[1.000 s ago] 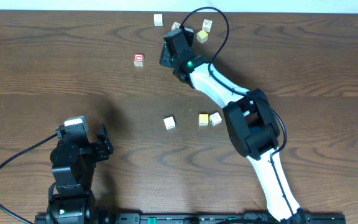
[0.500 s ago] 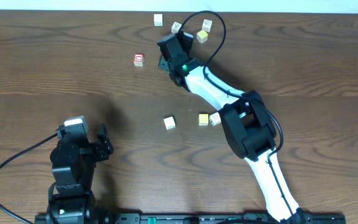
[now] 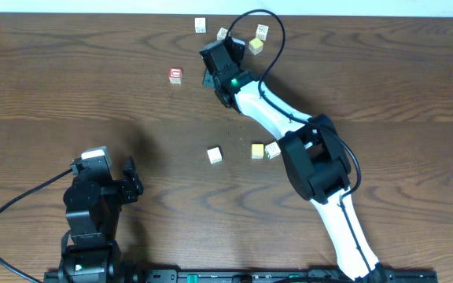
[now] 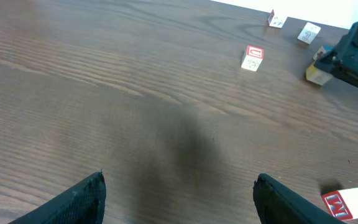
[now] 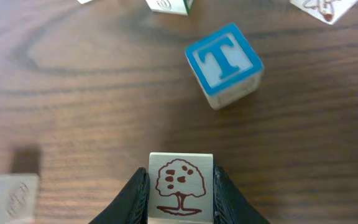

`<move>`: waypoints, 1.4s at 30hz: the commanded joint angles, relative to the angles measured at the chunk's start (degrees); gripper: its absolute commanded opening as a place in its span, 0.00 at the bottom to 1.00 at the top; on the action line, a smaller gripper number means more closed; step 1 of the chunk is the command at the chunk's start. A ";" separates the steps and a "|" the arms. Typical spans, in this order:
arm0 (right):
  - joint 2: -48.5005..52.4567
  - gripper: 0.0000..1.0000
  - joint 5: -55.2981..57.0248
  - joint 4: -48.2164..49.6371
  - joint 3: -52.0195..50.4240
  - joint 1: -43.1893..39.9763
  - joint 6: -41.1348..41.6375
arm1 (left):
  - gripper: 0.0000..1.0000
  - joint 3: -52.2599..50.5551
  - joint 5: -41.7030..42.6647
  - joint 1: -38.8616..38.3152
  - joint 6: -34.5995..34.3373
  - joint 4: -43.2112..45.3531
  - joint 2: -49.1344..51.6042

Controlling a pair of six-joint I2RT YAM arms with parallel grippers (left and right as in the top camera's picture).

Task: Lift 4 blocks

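Right hand (image 5: pixel 180 182) is clamped on the tree-print block (image 5: pixel 180 186), sitting on the counter (image 5: pixel 73 93) around 12 o'clock in the overhead view. Blue T cube (image 5: pixel 224 64) is at its 1 o'clock. If that pinch is shallow, the block could twist out mid-lift. Left hand (image 4: pixel 179 185) hangs wide open.

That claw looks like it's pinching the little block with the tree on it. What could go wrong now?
1. The right gripper pinches the tree block by two sides only, so the block might slip or twist free when lifted.
2. The blue T block lies close ahead, and the red block sits close beside one finger. A forward or sideways drift could knock either one.
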 commanded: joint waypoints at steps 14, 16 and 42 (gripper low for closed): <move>-28.44 0.01 3.76 -30.03 -0.33 -11.69 -11.45 | 0.77 0.90 -0.52 0.24 -0.13 -0.13 -0.04; -32.02 0.01 3.67 -37.57 -0.46 -14.29 -11.45 | 0.77 0.90 -0.52 0.24 -0.13 -0.11 -0.04; -48.39 0.01 -14.56 -12.76 -58.23 -11.08 -17.79 | 0.76 0.90 2.99 0.22 -0.15 -2.93 -0.04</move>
